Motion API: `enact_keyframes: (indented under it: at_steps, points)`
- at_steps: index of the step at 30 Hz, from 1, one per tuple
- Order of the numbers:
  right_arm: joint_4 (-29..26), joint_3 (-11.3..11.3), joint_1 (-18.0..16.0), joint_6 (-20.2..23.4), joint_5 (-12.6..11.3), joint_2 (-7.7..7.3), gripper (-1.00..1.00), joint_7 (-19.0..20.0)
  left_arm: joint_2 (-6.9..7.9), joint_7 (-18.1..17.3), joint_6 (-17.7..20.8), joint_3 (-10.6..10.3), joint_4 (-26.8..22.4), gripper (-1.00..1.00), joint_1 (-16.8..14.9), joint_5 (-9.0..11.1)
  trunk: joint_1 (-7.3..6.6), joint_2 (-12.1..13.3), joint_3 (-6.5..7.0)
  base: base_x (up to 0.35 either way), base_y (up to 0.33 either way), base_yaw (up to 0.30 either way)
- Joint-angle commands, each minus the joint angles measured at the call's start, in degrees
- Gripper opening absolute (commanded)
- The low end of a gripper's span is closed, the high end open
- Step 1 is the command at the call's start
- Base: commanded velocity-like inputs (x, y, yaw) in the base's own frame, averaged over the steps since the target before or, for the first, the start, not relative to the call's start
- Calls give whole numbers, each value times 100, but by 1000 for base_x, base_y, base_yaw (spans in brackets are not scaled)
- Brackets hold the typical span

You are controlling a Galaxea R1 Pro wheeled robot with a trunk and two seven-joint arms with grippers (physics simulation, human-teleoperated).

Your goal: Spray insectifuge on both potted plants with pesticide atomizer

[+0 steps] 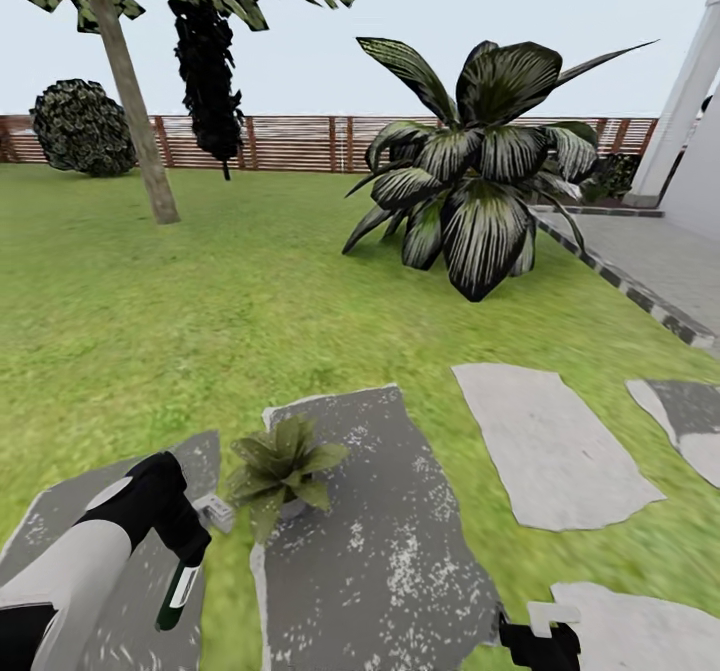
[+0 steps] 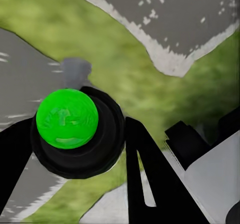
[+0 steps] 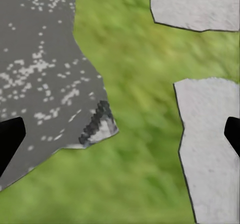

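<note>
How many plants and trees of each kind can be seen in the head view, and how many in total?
Potted plant: 1
Striped-leaf shrub: 1
Round bush: 1
Tree: 1
Dark columnar tree: 1
Total: 5

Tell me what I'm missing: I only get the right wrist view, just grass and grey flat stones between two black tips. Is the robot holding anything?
Observer: Yes. The left gripper is shut on a slim dark green bottle with a white label strip.
Operator: Is there a plant near it?
Observer: A small rosette of broad green leaves in a pale pot stands just to the bottle's right, on the edge of a speckled dark grey stepping stone.
Operator: And further off?
Observer: A big shrub with striped leaves grows on the lawn, with a brown slatted wooden fence behind it.
</note>
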Motion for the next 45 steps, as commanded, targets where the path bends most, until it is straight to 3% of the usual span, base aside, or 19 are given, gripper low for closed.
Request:
enact_keyframes:
  at_steps: [1,9,21,33,40,43,45]
  points:
    - [7,-39,-3,-17,60,0,100,-18,-5,-40,50,25,-8,-100,-8,-39,-2,-3,-5,-46,-254,275]
    - [7,-39,-3,-17,60,0,100,-18,-5,-40,53,25,-10,-100,-13,-39,-2,-3,-5,149,-233,261]
    - [7,-39,-3,-17,60,0,100,-18,-5,-44,53,21,-10,-100,-19,-38,-2,-3,-5,201,-207,36]
    - [12,-39,-3,-17,60,0,100,-27,61,-113,63,-25,-10,-100,-326,-67,-2,-3,-5,-171,-195,272]
    - [8,-41,-3,-18,55,0,100,-25,3,-141,106,-29,-5,-100,-575,-76,-2,-3,-5,-11,-9,209]
    - [7,-41,-1,-17,59,-7,100,-20,32,-324,113,-35,-2,-100,-617,-72,-2,-3,-5,0,0,20]
    - [7,-40,-2,-17,60,-11,100,-18,39,-477,119,-36,-2,-100,-625,-183,-2,-3,-5,49,-3,3]
